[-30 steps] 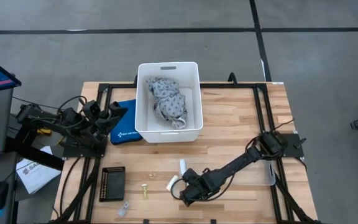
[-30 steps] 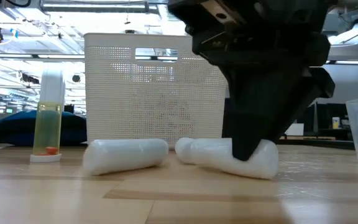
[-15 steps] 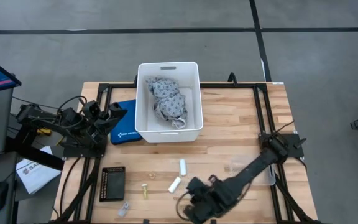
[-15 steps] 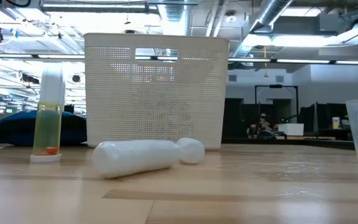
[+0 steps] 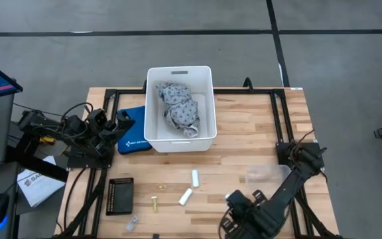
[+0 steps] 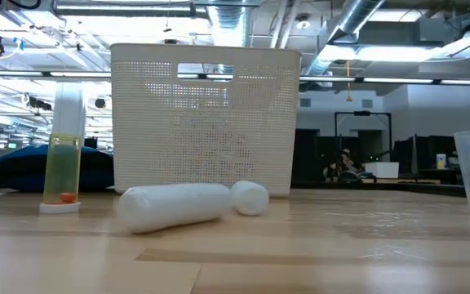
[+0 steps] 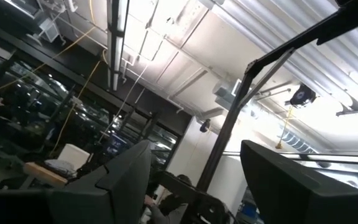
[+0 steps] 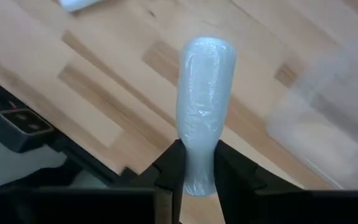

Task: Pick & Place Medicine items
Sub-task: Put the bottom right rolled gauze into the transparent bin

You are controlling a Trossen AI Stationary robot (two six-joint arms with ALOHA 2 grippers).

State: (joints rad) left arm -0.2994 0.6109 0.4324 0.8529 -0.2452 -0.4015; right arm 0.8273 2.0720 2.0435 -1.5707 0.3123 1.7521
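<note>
With one white medicine vial (image 8: 204, 112) pinched in its right pincer (image 8: 196, 169) near the worktop's (image 5: 257, 126) front edge, the robot looks mid-carry, two vials (image 5: 186, 196) lying behind, the next move likely a swing toward the clear plastic container.

My right gripper (image 5: 234, 222) has moved from the bottom centre of the overhead picture toward the lower right, lifting one white tube (image 8: 202, 112) clamped between its fingers. Two tubes (image 5: 186, 196) (image 5: 194, 177) remain on the table (image 5: 244, 133).
</note>
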